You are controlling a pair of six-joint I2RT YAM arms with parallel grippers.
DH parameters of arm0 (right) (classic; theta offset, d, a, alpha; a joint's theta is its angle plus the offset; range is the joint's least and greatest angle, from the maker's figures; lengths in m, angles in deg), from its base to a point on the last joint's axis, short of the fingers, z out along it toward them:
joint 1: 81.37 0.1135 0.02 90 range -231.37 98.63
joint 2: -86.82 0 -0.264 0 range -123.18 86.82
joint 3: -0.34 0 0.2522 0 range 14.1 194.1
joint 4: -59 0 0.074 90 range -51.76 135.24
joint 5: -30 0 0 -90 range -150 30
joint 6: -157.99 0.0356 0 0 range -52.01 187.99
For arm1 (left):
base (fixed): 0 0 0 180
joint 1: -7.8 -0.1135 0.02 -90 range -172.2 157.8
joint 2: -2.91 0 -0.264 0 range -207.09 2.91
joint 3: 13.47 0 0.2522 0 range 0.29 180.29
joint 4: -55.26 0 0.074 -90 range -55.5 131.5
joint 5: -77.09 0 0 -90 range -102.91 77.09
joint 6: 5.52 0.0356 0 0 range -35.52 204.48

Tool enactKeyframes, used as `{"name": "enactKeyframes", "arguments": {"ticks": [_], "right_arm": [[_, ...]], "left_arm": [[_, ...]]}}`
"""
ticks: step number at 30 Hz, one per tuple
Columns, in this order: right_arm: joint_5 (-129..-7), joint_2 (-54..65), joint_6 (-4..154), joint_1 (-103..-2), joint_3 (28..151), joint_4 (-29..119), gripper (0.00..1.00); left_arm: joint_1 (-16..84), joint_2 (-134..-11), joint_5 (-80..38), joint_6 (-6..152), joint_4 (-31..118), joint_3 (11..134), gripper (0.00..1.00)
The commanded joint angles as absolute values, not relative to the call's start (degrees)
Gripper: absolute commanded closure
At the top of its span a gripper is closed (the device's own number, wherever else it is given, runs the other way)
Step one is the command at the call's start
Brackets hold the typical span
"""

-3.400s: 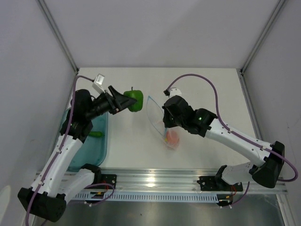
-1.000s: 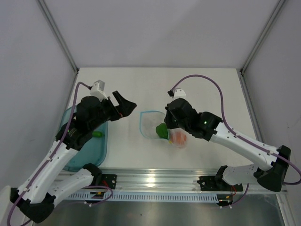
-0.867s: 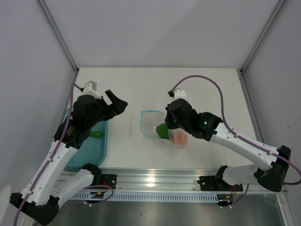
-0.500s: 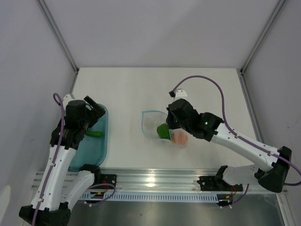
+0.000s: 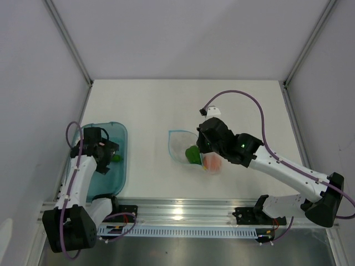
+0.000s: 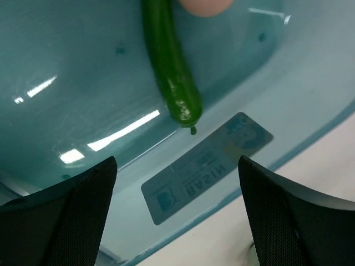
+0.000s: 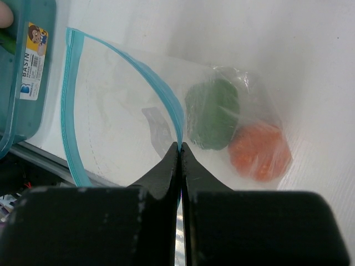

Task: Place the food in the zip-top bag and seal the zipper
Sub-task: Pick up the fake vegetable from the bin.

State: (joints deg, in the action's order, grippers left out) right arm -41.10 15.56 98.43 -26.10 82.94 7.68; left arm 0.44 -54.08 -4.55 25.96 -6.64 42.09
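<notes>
Left gripper (image 6: 177, 183) swung back from bag (image 7: 111, 111) to tray (image 6: 66, 55); pepper (image 7: 212, 113) now inside bag.
Its jaws are spread above pod (image 6: 169, 66) in tray; right gripper (image 7: 180, 149) pinches zipper (image 7: 161, 91), mouth open, pepper beside orange (image 7: 259, 151) at bag bottom.

- White matte table (image 5: 155, 105); aluminium rail runs along its near edge.
- Teal translucent tray (image 5: 118, 143) sits at the left edge, toward the near-left corner, with its long side parallel to that edge. There's a label sticker (image 7: 33, 61) on its side wall.
- Clear zip-top bag (image 5: 178, 145) lies about mid-table, closer to the near edge than the far one and well apart from the tray.
- The bag's bulged closed end points right and rests on the surface. The blue zipper (image 7: 65, 111) mouth faces left toward the tray and gapes open.
</notes>
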Motion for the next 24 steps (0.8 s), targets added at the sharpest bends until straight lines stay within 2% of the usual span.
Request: {"name": "enactKeyframes", "arguments": {"ticks": [1,9,24], "right_arm": [[-40.75,17.30,97.70,-26.52,82.57,8.85,1.00],[-41.36,16.86,97.88,-26.53,81.86,9.82,1.00],[-41.45,16.77,98.14,-26.61,81.07,9.91,1.00]], "left_arm": [[-1.95,-52.55,-8.87,19.98,-2.62,38.01,0.11],[-3.01,-55.44,-6.85,15.58,-2.18,39.04,0.12],[-3.80,-70.46,-7.02,10.13,-3.85,43.44,0.17]]}}
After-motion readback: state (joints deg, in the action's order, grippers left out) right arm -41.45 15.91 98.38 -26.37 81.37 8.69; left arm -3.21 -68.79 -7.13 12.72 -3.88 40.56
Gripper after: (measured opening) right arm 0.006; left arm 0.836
